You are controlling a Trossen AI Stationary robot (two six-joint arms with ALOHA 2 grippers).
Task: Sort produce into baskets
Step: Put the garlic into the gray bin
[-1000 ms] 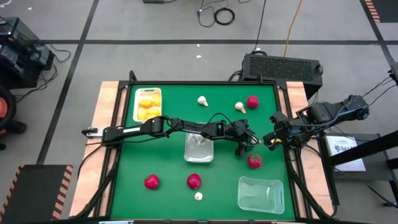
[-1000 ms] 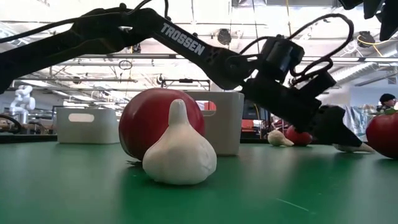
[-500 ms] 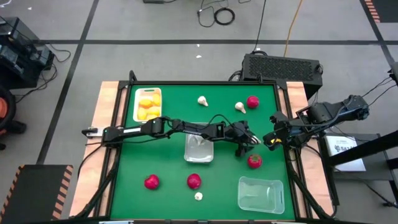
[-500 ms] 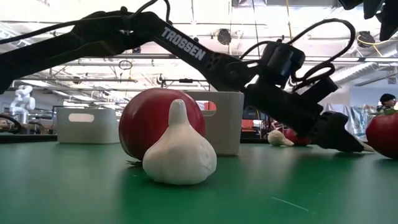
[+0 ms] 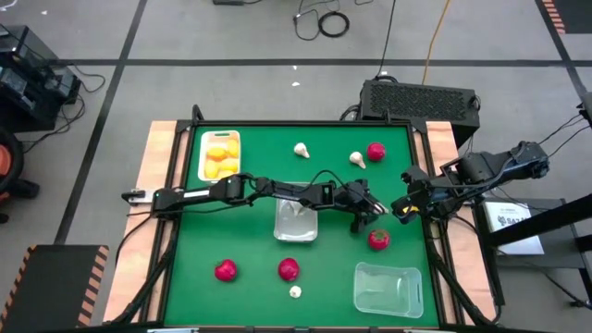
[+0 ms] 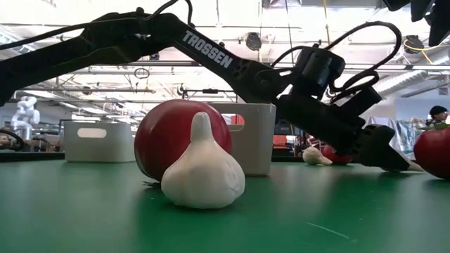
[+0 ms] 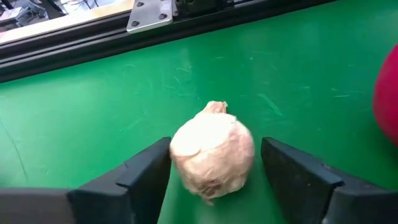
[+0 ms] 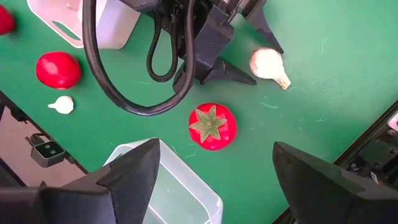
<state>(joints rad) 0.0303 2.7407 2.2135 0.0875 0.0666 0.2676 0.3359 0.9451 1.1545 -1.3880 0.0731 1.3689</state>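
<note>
The left gripper (image 7: 214, 180) sits low over the green table (image 7: 93, 118), its fingers (image 7: 134, 177) spread either side of a garlic bulb (image 7: 212, 155) lying on the mat, not yet touching it. Just beyond lies a red tomato (image 5: 378, 240), then the clear basket (image 5: 296, 220). The right gripper (image 5: 404, 208) hangs open near the table's right edge. Farthest off, the white basket (image 5: 219, 154) holds lemons (image 5: 220, 154).

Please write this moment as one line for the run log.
left gripper: open around garlic bulb, not gripping | right gripper: open, waiting at table's right edge | lemons: in white tray
</note>
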